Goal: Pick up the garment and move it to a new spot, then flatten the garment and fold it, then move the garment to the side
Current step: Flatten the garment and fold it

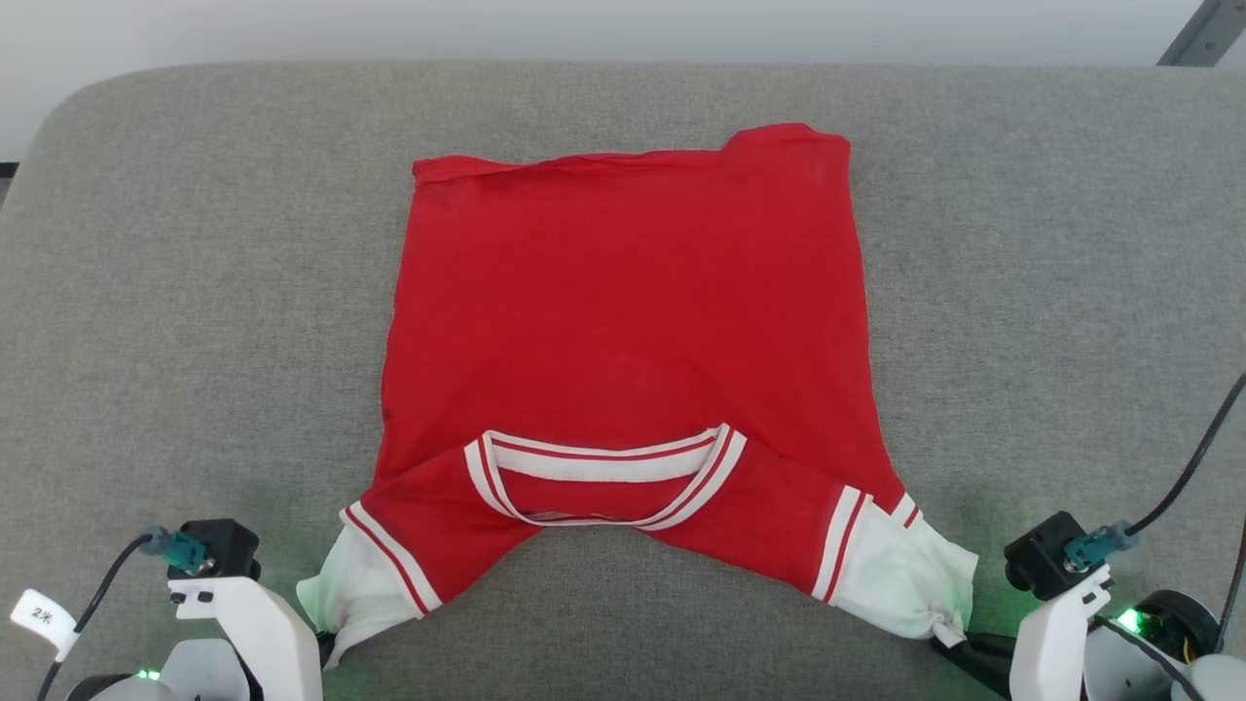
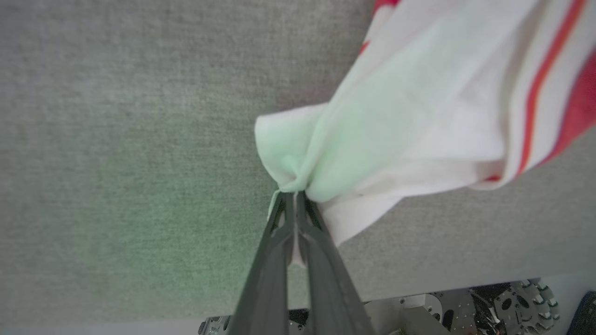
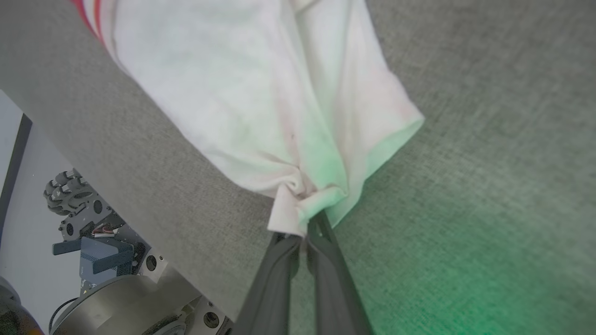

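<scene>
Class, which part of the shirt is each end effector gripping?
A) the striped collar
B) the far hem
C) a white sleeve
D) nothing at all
C: the left end effector and the right end effector are each shut on a bunched white sleeve of the shirt.

The red jersey-style shirt (image 1: 623, 312) with white short sleeves and white-and-red striped trim lies spread flat, plain side up, in the middle of the grey fabric-covered table (image 1: 1071, 243). Its collar faces the near edge and its hem the far side. Both sleeve tips are bunched into tight puckers.
</scene>
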`<state>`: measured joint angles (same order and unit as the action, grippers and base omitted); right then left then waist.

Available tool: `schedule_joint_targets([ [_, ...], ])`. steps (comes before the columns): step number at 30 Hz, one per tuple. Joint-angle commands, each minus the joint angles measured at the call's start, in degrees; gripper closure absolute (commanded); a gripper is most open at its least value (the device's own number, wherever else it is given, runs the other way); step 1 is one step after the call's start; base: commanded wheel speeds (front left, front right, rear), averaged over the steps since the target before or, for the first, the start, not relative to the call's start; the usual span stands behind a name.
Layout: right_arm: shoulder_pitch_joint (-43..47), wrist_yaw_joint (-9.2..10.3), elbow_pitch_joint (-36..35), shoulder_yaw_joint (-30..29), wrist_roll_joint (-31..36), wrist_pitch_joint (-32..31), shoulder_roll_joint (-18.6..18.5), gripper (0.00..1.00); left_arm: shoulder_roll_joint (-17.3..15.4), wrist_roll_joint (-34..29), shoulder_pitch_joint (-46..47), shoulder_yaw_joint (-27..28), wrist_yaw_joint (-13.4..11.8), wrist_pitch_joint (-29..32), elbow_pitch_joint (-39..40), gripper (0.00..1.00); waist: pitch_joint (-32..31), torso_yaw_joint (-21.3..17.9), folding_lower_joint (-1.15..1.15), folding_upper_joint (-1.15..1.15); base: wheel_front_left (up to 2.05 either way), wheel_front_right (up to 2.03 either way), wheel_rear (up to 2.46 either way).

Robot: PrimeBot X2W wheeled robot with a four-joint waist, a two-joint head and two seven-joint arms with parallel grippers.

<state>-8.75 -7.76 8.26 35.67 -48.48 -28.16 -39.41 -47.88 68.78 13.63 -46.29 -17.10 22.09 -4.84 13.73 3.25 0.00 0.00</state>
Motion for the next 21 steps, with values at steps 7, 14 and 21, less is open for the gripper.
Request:
schedule_joint_targets([
  [7,3.7,0.89,-0.6,-7.4,7.6,-2.2,4.5,0.00,2.9,-0.6,1.5,0.1,1.1,-1.7,0.0,1.00,1.6,0.3,0.00,0.00,0.00,0.00,0.00],
  [14,1.9,0.31,-14.5,-20.1,14.2,-5.6,8.6,0.00,4.3,-1.7,4.8,1.3,1.8,-3.7,-0.1,1.00,4.4,1.1,0.00,0.00,0.00,0.00,0.00],
  [21,-10.0,0.28,-16.0,-27.7,21.9,-6.2,14.7,0.00,6.5,-3.8,9.0,1.2,3.5,-4.5,-1.0,1.00,8.0,3.4,0.00,0.00,0.00,0.00,0.00],
])
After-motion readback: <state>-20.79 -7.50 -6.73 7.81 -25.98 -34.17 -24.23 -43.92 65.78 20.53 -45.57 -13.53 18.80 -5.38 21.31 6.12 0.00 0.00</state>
